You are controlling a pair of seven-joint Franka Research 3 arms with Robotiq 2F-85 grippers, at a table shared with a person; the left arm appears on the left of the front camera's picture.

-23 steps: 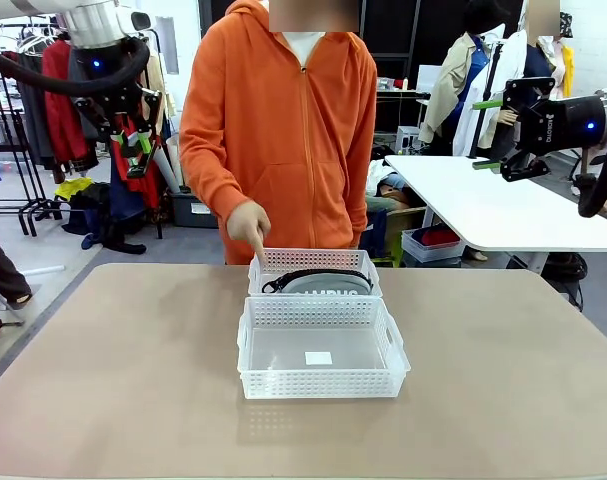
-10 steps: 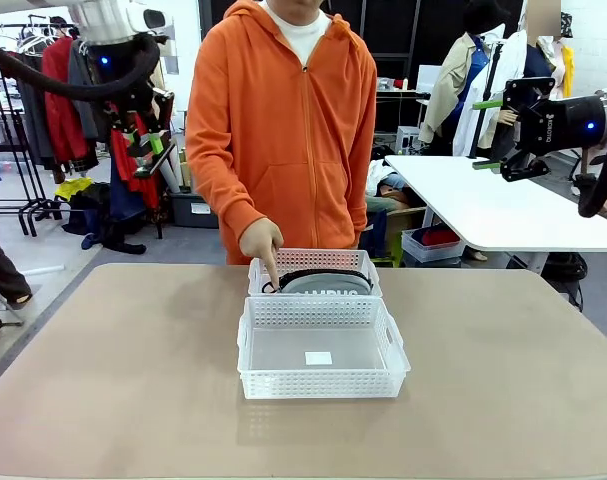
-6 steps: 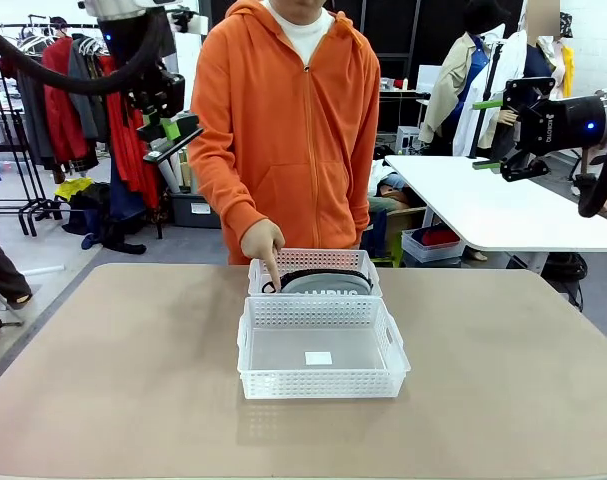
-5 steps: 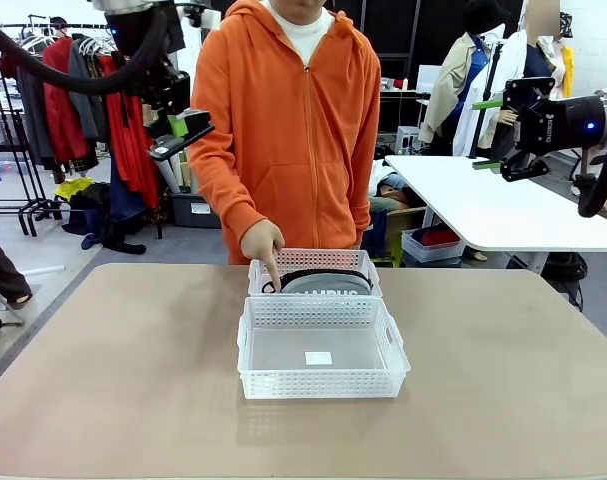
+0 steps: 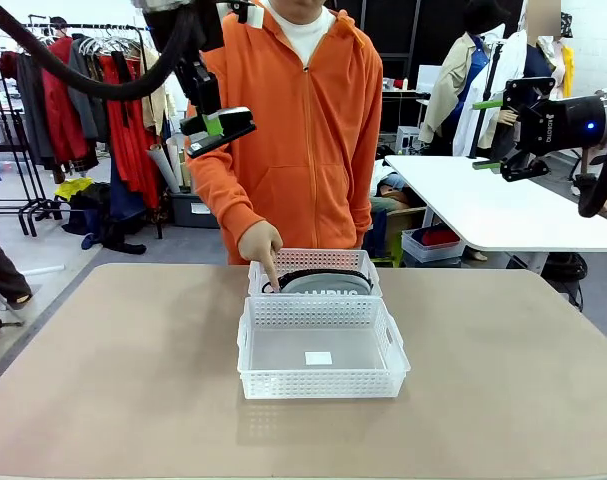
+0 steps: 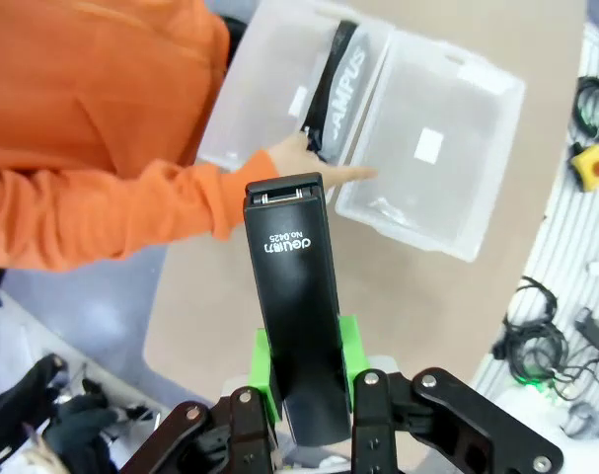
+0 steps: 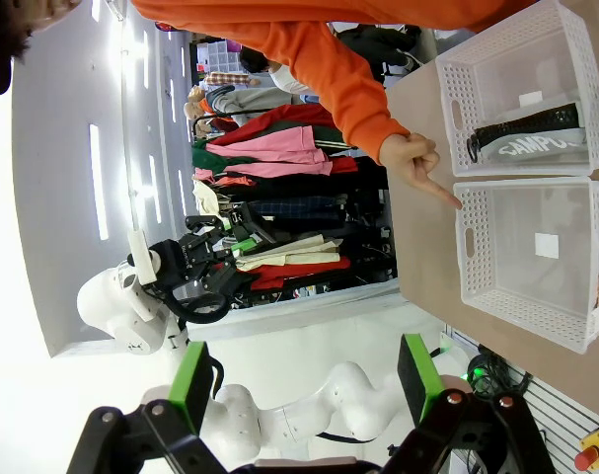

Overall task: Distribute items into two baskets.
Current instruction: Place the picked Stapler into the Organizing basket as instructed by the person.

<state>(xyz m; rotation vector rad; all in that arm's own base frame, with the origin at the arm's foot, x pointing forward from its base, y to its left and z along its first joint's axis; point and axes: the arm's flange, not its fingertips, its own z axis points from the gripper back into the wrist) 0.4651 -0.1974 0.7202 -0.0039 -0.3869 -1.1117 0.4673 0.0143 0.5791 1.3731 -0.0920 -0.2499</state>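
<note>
Left wrist view — fingers (image 6: 301, 380) clamped on the stapler (image 6: 297, 296) (right fingers (image 7: 304, 380) apart), high above baskets (image 6: 432, 148).

A tan rectangular table top (image 5: 103, 380) fills the foreground, a white table (image 5: 483, 205) stands behind at the right, and a rack of red and dark hanging clothes (image 5: 78, 90) stands at the left.

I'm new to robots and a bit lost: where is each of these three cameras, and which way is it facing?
Front: between the arms, facing the person across the table; left gripper high up.
Left wrist: looks down along the held stapler at both baskets.
Right wrist: sideways past its open gripper.
All share the pouch and pointing hand.
</note>
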